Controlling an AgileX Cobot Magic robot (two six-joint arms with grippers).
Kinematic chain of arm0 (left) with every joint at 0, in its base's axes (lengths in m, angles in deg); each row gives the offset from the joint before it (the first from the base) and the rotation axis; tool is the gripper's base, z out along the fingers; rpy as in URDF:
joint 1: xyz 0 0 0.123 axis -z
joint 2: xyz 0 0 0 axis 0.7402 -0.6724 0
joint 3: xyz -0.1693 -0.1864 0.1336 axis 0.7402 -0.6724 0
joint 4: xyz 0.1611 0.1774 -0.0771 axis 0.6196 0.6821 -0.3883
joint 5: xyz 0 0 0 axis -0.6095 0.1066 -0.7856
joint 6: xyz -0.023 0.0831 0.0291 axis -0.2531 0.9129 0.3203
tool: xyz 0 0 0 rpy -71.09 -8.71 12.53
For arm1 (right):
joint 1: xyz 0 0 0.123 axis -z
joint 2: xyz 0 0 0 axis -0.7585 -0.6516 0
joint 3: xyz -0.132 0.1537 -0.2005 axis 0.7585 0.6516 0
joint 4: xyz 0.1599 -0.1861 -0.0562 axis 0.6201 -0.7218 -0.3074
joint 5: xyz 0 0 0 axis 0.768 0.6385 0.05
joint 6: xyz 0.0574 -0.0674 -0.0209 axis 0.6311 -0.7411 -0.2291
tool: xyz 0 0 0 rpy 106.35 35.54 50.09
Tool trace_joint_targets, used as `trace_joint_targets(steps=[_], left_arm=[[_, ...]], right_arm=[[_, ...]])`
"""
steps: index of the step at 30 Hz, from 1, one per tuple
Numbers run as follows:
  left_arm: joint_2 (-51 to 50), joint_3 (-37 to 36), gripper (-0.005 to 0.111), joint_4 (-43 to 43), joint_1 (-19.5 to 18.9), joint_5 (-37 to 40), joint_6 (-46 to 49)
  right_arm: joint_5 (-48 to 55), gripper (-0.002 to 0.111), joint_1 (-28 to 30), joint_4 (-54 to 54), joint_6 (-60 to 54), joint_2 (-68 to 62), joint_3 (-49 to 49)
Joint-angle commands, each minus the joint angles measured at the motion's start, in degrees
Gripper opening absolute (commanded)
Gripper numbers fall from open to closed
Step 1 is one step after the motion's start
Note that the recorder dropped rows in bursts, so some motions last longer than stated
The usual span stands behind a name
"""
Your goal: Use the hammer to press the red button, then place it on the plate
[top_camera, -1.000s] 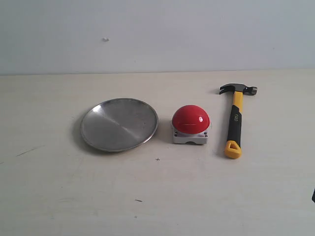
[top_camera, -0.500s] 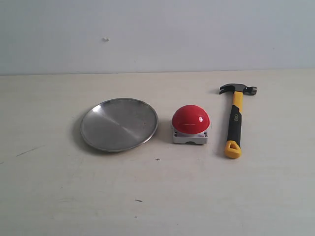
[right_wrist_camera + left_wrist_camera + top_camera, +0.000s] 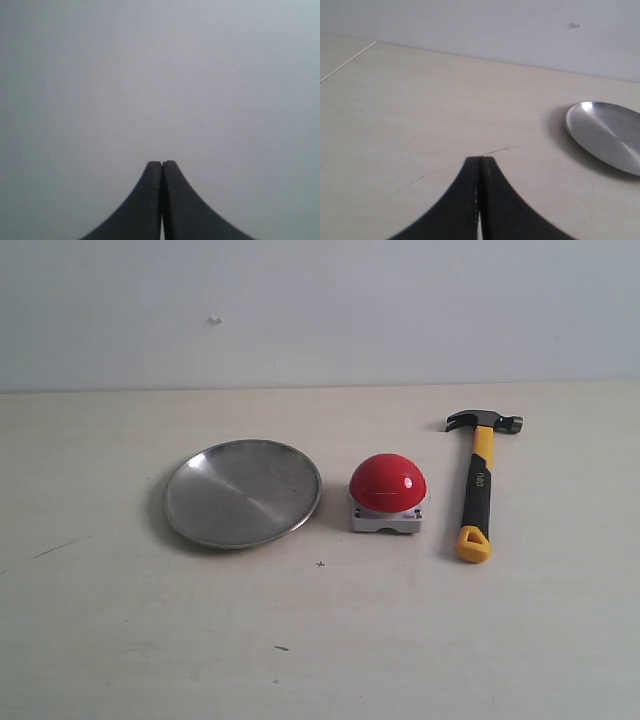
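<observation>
The hammer (image 3: 476,485) lies flat on the table at the right, dark head toward the wall, yellow looped end toward the front. Left of it sits the red button (image 3: 387,483) on its grey square base. Further left rests the silver plate (image 3: 242,492), which also shows in the left wrist view as the plate (image 3: 606,135). My left gripper (image 3: 480,159) is shut with nothing in it, low over bare table well away from the plate. My right gripper (image 3: 162,162) is shut and empty, facing only the blank grey wall. Neither gripper appears in the exterior view.
The pale wooden table (image 3: 320,640) carries a few small dark marks and scratches. A grey wall (image 3: 320,310) stands behind it. In the left wrist view a table edge or seam (image 3: 347,60) runs near the far corner.
A dark bit of the right arm at the exterior view's right edge one second ago has gone out of view. The hammer, button and plate have not moved.
</observation>
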Motion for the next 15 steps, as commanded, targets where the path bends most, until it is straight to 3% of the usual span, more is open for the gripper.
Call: trace_joint_targets(steps=[1, 6, 12, 15], left_arm=[[0.33, -0.16, 0.000, 0.30, -0.07, -0.28, 0.05], [0.33, -0.16, 0.000, 0.30, 0.57, -0.30, 0.05], [0.33, -0.16, 0.000, 0.30, 0.96, -0.30, 0.05], [0.33, -0.16, 0.000, 0.30, 1.32, -0.30, 0.05]], right_arm=[[9.36, 0.000, -0.07, 10.74, -14.42, -19.01, -10.28], [11.49, 0.000, -0.07, 25.11, -33.84, -42.54, -24.01], [4.82, 0.000, -0.07, 60.30, -79.55, -63.49, -41.67], [-1.27, 0.000, -0.07, 60.30, -87.97, -71.02, -46.85]])
